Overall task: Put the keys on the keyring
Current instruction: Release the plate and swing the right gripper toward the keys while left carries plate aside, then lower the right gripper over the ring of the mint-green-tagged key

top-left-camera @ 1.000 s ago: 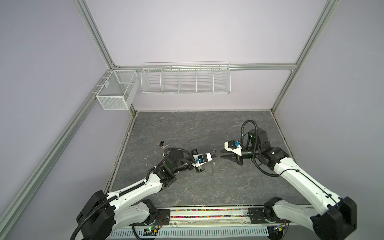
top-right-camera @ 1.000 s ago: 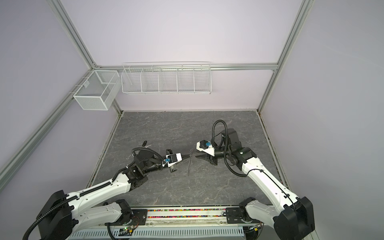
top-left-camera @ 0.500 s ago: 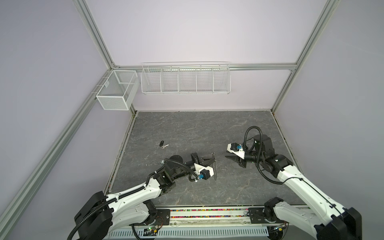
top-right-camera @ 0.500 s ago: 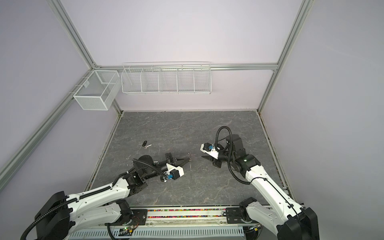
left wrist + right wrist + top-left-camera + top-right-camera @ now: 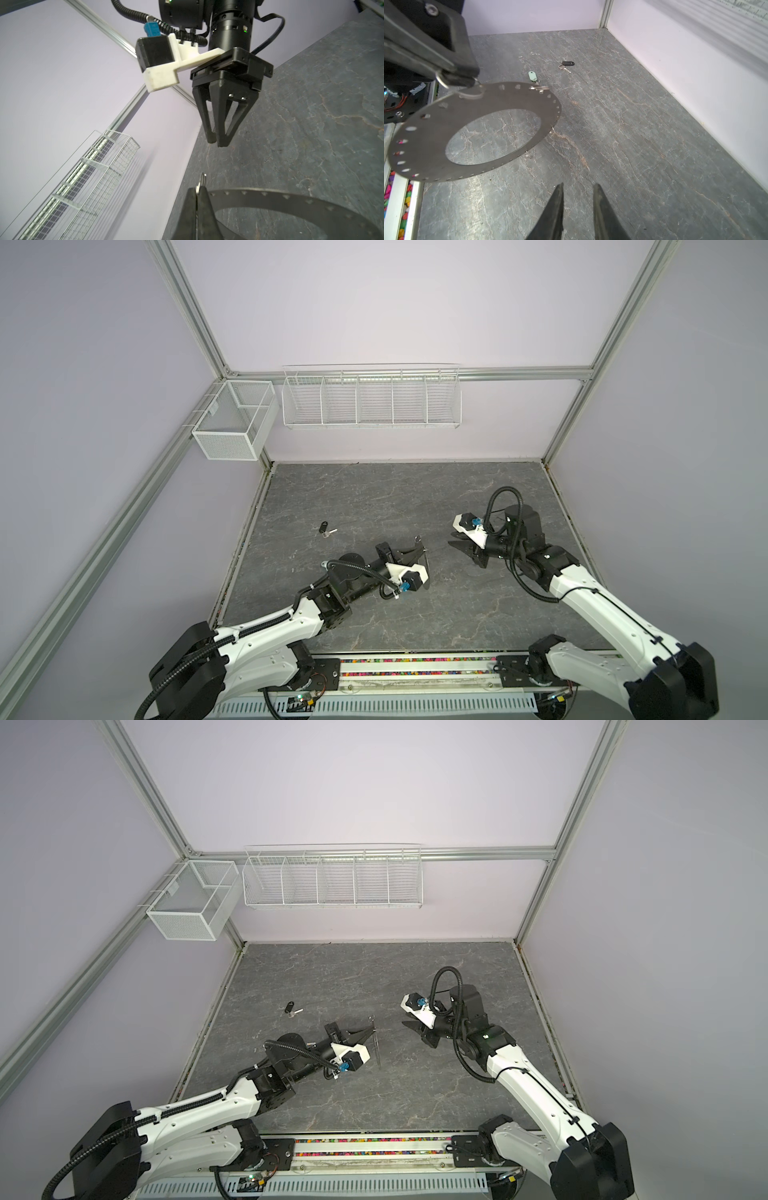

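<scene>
the keyring is seen as a flat, dull grey metal disc with a wide round central hole. a row of tiny holes is punched all along its rim, and small wire loops are threaded at the edge. it is held tilted and clear of the dark marbled table by the left gripper. that gripper's fingers are pressed together on the rim, and a wire loop is pinched there and pokes out past the tips. in both top views the disc is shown almost edge-on, as a thin pale line hanging from the left gripper near the middle of the table. the right gripper is held facing the disc, near it but apart from it. its fingers are spread a little, with only bare table seen in the gap. the black-headed key is laid flat on the table toward the left wall, well apart from both grippers, with its short silver blade joined to a small ring. the mint-headed key is seen on the table just beyond the disc's far rim, its pale oval head in view and its blade hidden behind the disc. whether it touches the disc cannot be told.
</scene>
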You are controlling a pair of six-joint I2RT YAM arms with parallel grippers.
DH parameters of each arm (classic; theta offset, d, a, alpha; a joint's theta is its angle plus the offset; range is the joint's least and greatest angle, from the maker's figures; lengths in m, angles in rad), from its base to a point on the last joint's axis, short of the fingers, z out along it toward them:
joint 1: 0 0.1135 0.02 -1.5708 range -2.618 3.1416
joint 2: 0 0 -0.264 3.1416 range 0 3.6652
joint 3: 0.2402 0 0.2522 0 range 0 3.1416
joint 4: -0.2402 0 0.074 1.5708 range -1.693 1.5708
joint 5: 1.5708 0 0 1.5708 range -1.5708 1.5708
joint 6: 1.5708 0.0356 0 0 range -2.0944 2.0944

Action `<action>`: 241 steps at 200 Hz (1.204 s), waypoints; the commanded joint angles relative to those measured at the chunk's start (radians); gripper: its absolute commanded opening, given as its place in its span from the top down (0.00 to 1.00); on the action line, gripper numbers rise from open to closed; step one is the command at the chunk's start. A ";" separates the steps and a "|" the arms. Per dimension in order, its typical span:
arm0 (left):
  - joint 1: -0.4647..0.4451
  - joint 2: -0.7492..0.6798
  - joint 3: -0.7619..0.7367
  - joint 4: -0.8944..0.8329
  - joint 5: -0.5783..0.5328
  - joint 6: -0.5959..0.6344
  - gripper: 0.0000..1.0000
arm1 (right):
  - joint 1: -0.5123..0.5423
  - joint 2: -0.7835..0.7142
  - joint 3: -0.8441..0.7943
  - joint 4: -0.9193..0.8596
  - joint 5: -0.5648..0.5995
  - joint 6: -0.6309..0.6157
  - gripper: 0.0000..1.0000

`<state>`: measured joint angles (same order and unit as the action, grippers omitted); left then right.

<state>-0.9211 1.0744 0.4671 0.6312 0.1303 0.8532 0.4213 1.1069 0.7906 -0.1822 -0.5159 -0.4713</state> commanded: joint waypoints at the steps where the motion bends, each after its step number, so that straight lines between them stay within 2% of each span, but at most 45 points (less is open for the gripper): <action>1: 0.063 -0.034 -0.003 0.020 -0.090 -0.215 1.00 | 0.001 0.043 -0.003 0.113 0.001 0.175 0.73; 18: 0.093 -0.075 -0.005 -0.028 -0.176 -0.319 1.00 | 0.012 0.092 -0.014 0.193 0.018 0.295 0.73; 27: 0.105 -0.094 -0.007 -0.048 -0.263 -0.382 1.00 | 0.034 0.132 0.003 0.198 0.040 0.328 0.73; 46: 0.162 -0.148 0.003 -0.136 -0.385 -0.514 1.00 | 0.103 0.237 0.056 0.171 0.051 0.317 0.73; 73: 0.290 -0.248 0.029 -0.284 -0.449 -0.652 1.00 | 0.196 0.385 0.129 0.200 0.019 0.259 0.73; 102: 0.453 -0.316 0.049 -0.375 -0.426 -0.735 1.00 | 0.304 0.569 0.215 0.272 0.050 0.218 0.72; 141: 0.661 -0.298 0.092 -0.484 -0.352 -0.828 1.00 | 0.433 0.842 0.409 0.299 0.108 0.199 0.71; 184: 0.712 -0.278 0.133 -0.534 -0.375 -0.849 1.00 | 0.526 1.073 0.660 0.220 0.203 0.183 0.65; 212: 0.712 -0.297 0.153 -0.572 -0.325 -0.866 1.00 | 0.564 1.161 0.760 0.197 0.284 0.180 0.62; 241: 0.712 -0.355 0.133 -0.583 -0.305 -0.860 1.00 | 0.567 1.230 0.839 0.174 0.301 0.204 0.58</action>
<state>-0.2138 0.7742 0.5785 0.0681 -0.2096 0.0212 0.9920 2.2913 1.5723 0.0338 -0.2607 -0.2760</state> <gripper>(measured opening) 0.049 0.407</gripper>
